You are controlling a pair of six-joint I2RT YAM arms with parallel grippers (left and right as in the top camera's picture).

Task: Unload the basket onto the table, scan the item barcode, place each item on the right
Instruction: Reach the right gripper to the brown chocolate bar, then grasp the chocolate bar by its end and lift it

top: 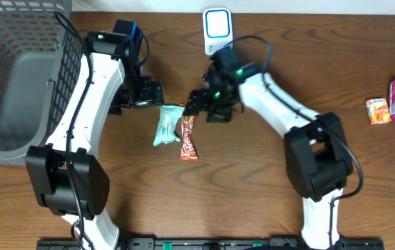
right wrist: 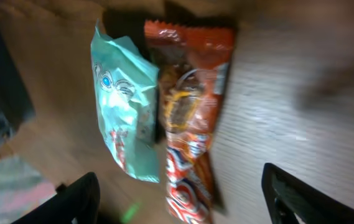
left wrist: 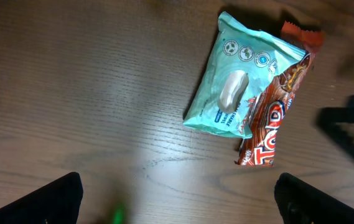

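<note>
Lying near ctr of table (top: 253,208), btwn both grippers: teal packet (top: 167,125) and orange candy bar (top: 188,137), side by side, touching along one long edge. From L wrist cam, teal packet (left wrist: 239,78) laps slightly over edge of bar (left wrist: 275,118).

Bar: long axis runs far-to-near across table, tilted only a little. Crimped plain end points to far edge, close by R gripper (top: 197,104). End w/ big white letters points toward robot.

Teal packet: shorter and wider. Long axis also roughly far-to-near but leaning more, far end angled in toward bar, near end swung out to L. Printed face up on both.

L gripper (top: 147,94) sits just beside teal packet's far corner, on its L side. Jaws spread wide, nothing btwn them: black fingers (left wrist: 52,202) at bottom corners of L wrist view, only wood in the gap. Not touching either item.

R gripper hangs over bar's far end. Jaws apart, fingers (right wrist: 77,202) at either side of R wrist view, bar showing in the gap, not pinched. Contact w/ wrapper: can't tell, view blurred.

White scanner (top: 216,29) stands at far edge, behind R gripper, apart from both packets. Wire basket (top: 17,83) at L end of table. Two more snack packs (top: 377,110) near R edge, well apart from the rest.
</note>
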